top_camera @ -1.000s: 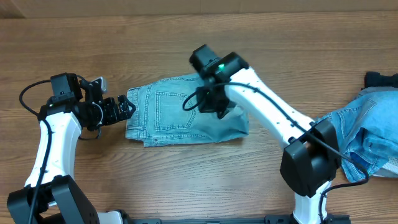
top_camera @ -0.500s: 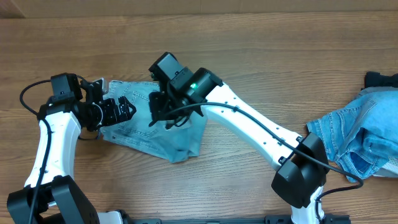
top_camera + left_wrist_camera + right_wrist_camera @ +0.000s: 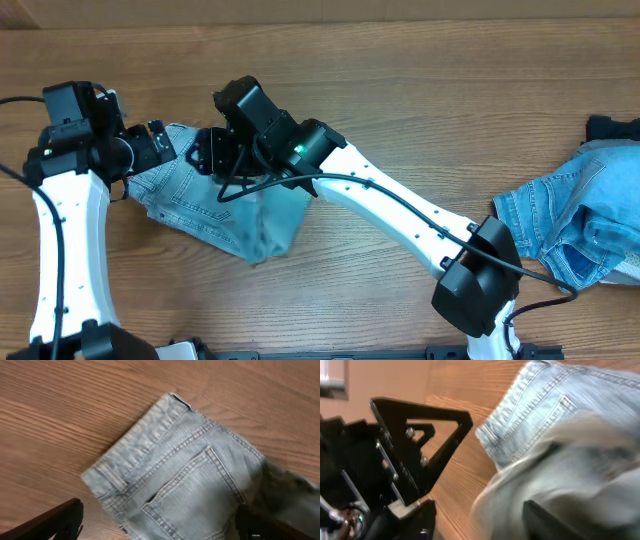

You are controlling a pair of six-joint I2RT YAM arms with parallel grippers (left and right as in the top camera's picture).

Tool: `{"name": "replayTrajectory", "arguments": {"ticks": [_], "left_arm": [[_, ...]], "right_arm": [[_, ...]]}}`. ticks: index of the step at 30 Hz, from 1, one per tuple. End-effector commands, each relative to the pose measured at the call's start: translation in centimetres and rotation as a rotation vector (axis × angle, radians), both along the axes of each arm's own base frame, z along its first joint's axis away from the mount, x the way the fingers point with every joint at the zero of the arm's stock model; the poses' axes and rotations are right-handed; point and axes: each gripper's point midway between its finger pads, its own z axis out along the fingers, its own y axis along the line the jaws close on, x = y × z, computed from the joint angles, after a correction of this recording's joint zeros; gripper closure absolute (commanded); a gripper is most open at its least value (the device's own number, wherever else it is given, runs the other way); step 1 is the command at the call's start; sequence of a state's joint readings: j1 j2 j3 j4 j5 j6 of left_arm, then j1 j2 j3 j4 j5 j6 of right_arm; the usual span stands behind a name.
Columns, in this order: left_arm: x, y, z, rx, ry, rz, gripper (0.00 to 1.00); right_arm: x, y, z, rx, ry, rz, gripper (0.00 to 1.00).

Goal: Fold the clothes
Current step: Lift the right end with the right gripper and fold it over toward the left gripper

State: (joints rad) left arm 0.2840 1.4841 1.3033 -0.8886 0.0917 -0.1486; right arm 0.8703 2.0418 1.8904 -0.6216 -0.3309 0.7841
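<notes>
Item: denim shorts [image 3: 200, 205], pale blue wash; lying crumpled and skewed on the wooden surface [image 3: 420, 90], left of centre, between the two arms; waistband [image 3: 135, 445] turned toward the left arm; one stitched back pocket [image 3: 195, 490] facing up; a loose corner of the cloth trails toward the near edge in the overhead view.

Left pincer [image 3: 160, 150]: at the waistband end of the shorts; fingers [image 3: 55, 520] spread wide, one at each lower corner of the left wrist view; nothing caught between them; whether the tips touch the denim cannot be told.

Right pincer [image 3: 212, 152]: reached far across the surface, at the upper edge of the shorts and just beside the left pincer; the right wrist view is blurred; only one dark finger [image 3: 555, 522] shows, with a fold of pale denim bunched up over it close to the lens; it is opening and letting go of that fold of the denim shorts.

Also present: heap of denim [image 3: 575, 225], deeper blue, at the right edge of the surface, well apart from both pincers; dark object [image 3: 612, 128] just beyond the heap, too small to identify.
</notes>
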Motion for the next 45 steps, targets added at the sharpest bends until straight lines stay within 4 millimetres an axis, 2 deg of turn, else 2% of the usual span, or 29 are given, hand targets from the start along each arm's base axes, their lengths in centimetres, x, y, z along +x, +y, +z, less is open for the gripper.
{"name": "replayTrajectory", "arguments": {"ticks": [1, 3, 4, 5, 7, 8, 9, 10, 11, 12, 16, 18, 20, 23, 24, 25, 26, 27, 28, 30, 31, 32, 34, 36, 39, 41, 43, 44, 45], "left_arm": [[-0.3, 1.3, 2.4, 0.064, -0.045, 0.053, 0.0], [-0.6, 1.2, 2.2, 0.061, -0.033, 0.053, 0.0], [-0.6, 1.2, 2.2, 0.061, -0.03, 0.052, 0.0], [-0.7, 1.2, 2.2, 0.06, -0.029, 0.052, 0.0], [-0.7, 1.2, 2.2, 0.061, -0.028, 0.049, 0.0], [-0.7, 1.2, 2.2, 0.061, -0.028, 0.048, 0.0], [-0.6, 0.9, 2.2, 0.056, -0.031, 0.028, 0.0], [-0.4, 0.3, 2.2, 0.037, -0.039, -0.01, 0.0], [-0.3, -0.1, 2.3, 0.022, -0.045, -0.03, 0.0], [-0.3, -0.1, 2.3, 0.021, -0.045, -0.031, 0.0], [-0.4, 0.3, 2.2, 0.041, -0.037, -0.014, 0.0], [-1.0, 2.3, 2.2, 0.115, -0.012, 0.078, 0.0], [-1.5, 3.7, 2.3, 0.151, -0.001, 0.158, 0.0], [-1.9, 4.9, 2.3, 0.145, -0.003, 0.216, 0.0], [-1.8, 4.6, 2.2, 0.126, -0.006, 0.205, 0.0], [-1.2, 3.0, 2.2, 0.078, -0.021, 0.097, 0.0], [-0.3, -0.3, 2.4, 0.026, -0.064, -0.16, 0.0], [0.2, -2.4, 2.8, -0.006, -0.098, -0.286, 0.0], [0.4, -3.3, 2.9, -0.019, -0.112, -0.321, 0.0], [0.6, -6.1, 3.2, -0.042, -0.138, -0.45, 0.0], [0.6, -7.0, 3.3, -0.053, -0.143, -0.481, 0.0], [0.7, -8.7, 3.5, -0.085, -0.155, -0.527, 0.0], [0.7, -11.7, 4.0, -0.196, -0.174, -0.547, 0.0], [0.5, -13.1, 3.8, -0.214, -0.157, -0.576, 0.0], [0.3, -16.4, 2.6, -0.213, -0.126, -0.692, 0.0], [1.0, -19.1, 0.8, -0.181, -0.096, -0.774, 0.11], [1.7, -20.1, -2.1, -0.133, -0.023, -0.786, 0.14], [1.9, -20.4, -4.4, -0.145, 0.038, -0.79, 0.13], [1.9, -20.4, -5.4, -0.15, 0.063, -0.789, 0.14]], "right_arm": [[0.0, 1.0, -0.8, 0.005, -0.045, 0.082, 0.27], [0.2, 0.8, -0.2, 0.007, -0.077, 0.097, 0.2], [1.0, -0.2, 0.5, -0.021, -0.125, 0.09, 0.12], [1.9, -1.6, 1.1, -0.054, -0.14, 0.042, 0.08], [4.9, -8.0, 3.6, -0.19, -0.199, -0.135, 0.02], [5.5, -10.6, 4.2, -0.238, -0.199, -0.192, 0.0], [5.8, -13.4, 3.9, -0.293, -0.163, -0.234, 0.0], [5.9, -14.8, 3.1, -0.319, -0.116, -0.247, 0.0], [5.9, -15.4, 1.6, -0.32, -0.046, -0.248, 0.0], [5.6, -14.9, 0.5, -0.301, 0.003, -0.234, 0.0], [3.8, -8.7, -5.7, -0.222, 0.142, -0.089, 0.05], [2.5, -6.9, -7.4, -0.239, 0.157, -0.05, 0.07], [1.8, -6.1, -8.2, -0.257, 0.173, -0.074, 0.07], [1.1, -5.4, -9.3, -0.312, 0.158, -0.127, 0.07], [1.1, -5.4, -9.8, -0.329, 0.156, -0.133, 0.07], [1.5, -5.9, -10.4, -0.368, 0.128, -0.149, 0.07], [2.6, -7.4, -10.3, -0.425, 0.083, -0.204, 0.06], [4.0, -9.6, -9.2, -0.46, 0.073, -0.262, 0.02], [4.7, -10.8, -8.6, -0.463, 0.082, -0.287, 0.0], [7.4, -16.9, -6.4, -0.481, 0.132, -0.407, 0.0], [8.3, -19.3, -5.8, -0.485, 0.149, -0.455, 0.0], [9.7, -23.8, -4.8, -0.489, 0.184, -0.544, 0.0], [11.6, -30.8, -3.1, -0.446, 0.228, -0.625, 0.0], [12.4, -35.6, -2.1, -0.342, 0.269, -0.6, 0.0], [12.5, -40.7, -2.2, -0.314, 0.317, -0.654, 0.0], [12.2, -42.3, -2.4, -0.327, 0.327, -0.66, 0.0], [11.8, -42.9, -2.6, -0.348, 0.323, -0.631, 0.0], [11.6, -42.9, -2.7, -0.357, 0.32, -0.614, 0.0], [11.5, -42.9, -2.7, -0.357, 0.322, -0.614, 0.0]]}}
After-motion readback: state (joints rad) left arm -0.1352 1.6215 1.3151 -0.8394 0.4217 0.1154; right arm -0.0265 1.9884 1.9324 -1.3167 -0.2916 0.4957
